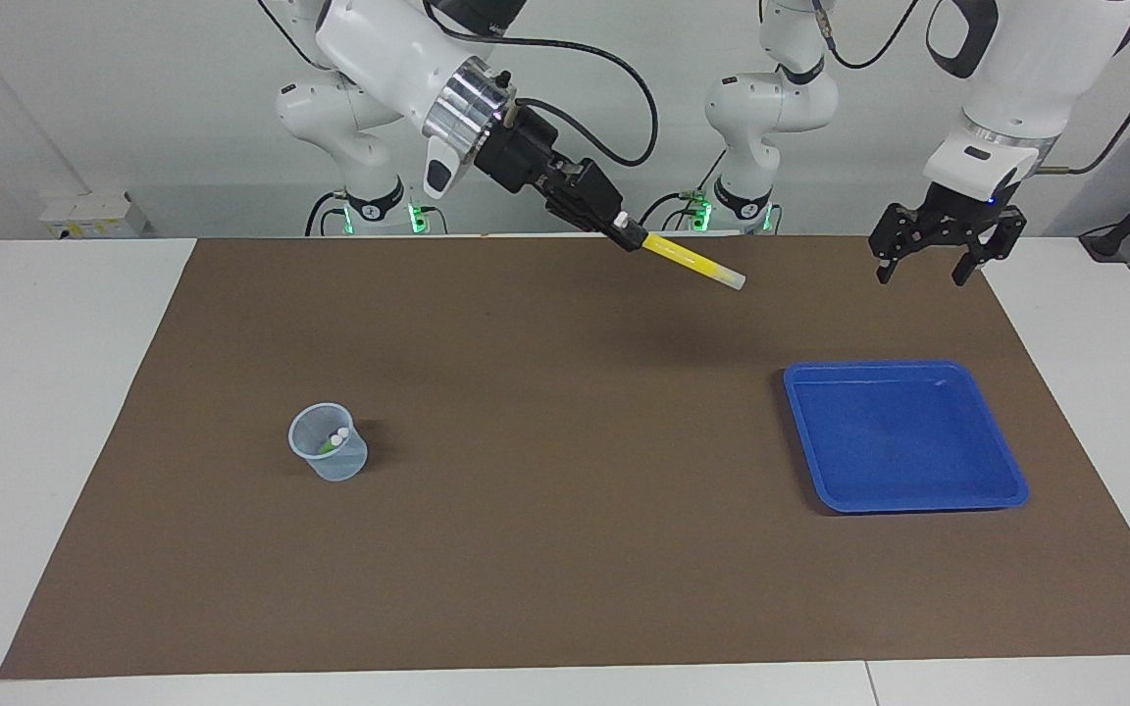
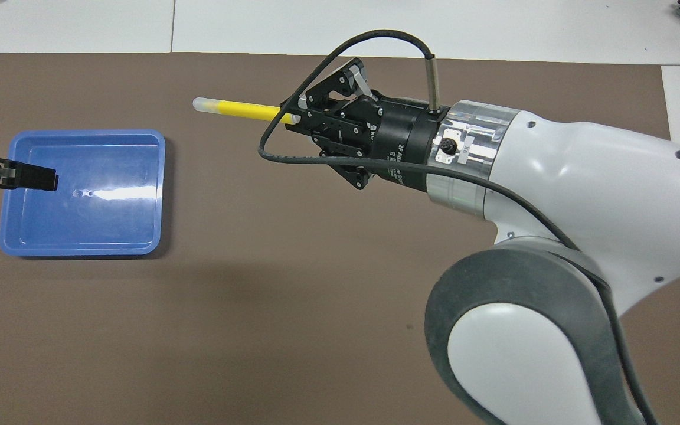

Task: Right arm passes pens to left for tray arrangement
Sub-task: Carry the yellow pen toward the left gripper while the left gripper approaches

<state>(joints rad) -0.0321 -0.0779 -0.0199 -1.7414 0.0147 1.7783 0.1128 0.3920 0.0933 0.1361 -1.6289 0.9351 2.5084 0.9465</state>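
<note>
Holding the yellow pen by one end, right tool is clamped on it up in the air, pale cap pointing toward the tray. Left tool hangs over the tray, fingers spread wide, nothing in them. Facing view only: clear cup toward the right arm's end of the worktop, well apart from the tray, green pen inside; purple one can't be made out. Overhead view: cup hidden by the right arm; only one left fingertip shows, over the tray.
</note>
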